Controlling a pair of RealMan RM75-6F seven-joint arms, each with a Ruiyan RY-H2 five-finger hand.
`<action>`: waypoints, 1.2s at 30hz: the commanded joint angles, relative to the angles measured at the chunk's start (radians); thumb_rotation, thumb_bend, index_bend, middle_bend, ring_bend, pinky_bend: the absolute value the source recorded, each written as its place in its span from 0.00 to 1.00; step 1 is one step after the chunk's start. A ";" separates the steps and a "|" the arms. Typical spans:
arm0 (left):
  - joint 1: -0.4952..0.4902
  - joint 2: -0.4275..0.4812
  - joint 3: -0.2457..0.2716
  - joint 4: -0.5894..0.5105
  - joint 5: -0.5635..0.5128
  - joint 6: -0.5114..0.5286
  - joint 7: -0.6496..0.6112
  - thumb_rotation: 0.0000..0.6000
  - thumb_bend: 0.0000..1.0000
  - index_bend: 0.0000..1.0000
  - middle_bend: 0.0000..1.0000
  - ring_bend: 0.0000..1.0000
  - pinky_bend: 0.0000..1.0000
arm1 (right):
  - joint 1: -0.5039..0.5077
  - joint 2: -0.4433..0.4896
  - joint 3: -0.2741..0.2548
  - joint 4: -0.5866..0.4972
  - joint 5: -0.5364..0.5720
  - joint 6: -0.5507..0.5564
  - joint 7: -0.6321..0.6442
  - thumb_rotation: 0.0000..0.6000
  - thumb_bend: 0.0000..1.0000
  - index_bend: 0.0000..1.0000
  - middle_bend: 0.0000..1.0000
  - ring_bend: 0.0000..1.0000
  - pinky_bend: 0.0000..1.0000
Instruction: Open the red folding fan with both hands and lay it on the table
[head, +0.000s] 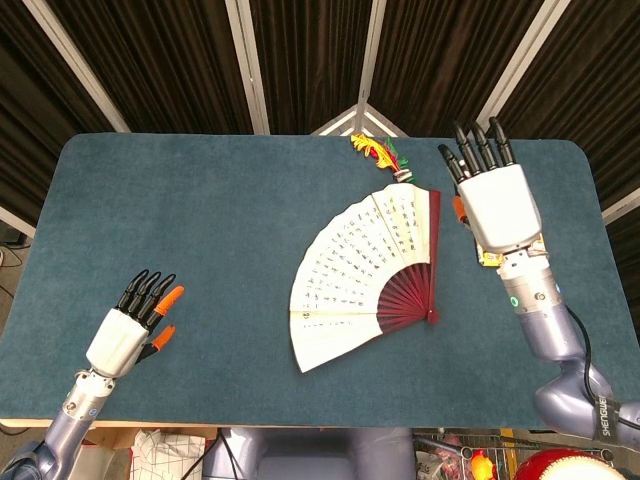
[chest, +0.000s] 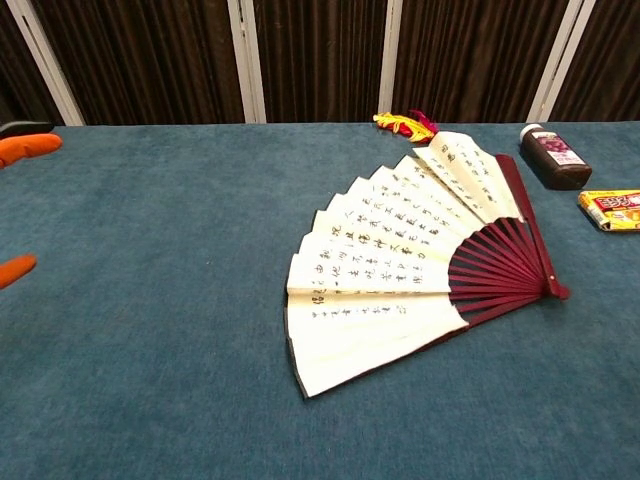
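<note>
Fan (head: 365, 275) lies spread flat on table (head: 200, 220), right of centre, red ribs converging at pivot. Right hand (head: 495, 200) hovers high above the table to its right, fingers straight and apart, holding nothing. Left hand (head: 130, 330) well apart near left edge, fingers extended, empty. Fan looks light; paper leaf likely tears easily, so stiff red outer guard safest hold. Dark bottle (chest: 555, 157) lies capped, contents unclear; small box (chest: 612, 208) closed.

Looks like a lab/demo booth: table (head: 200, 250) w/ teal felt cover, dark pleated curtains (head: 170, 60) behind w/ white frame bars (head: 245, 65), props scattered.
</note>
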 joint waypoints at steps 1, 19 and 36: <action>0.000 0.002 -0.006 -0.002 -0.004 0.001 -0.004 1.00 0.44 0.07 0.00 0.00 0.00 | -0.014 -0.008 0.013 -0.037 0.024 0.019 0.071 1.00 0.35 0.19 0.07 0.08 0.06; 0.180 0.478 -0.036 -0.878 -0.255 -0.099 0.437 1.00 0.44 0.04 0.00 0.00 0.00 | -0.445 -0.160 -0.350 0.035 -0.389 0.376 0.714 1.00 0.35 0.19 0.06 0.10 0.08; 0.256 0.661 -0.030 -1.049 -0.339 -0.168 0.485 1.00 0.37 0.02 0.00 0.00 0.00 | -0.537 -0.194 -0.315 0.269 -0.159 0.277 0.598 1.00 0.29 0.10 0.06 0.05 0.05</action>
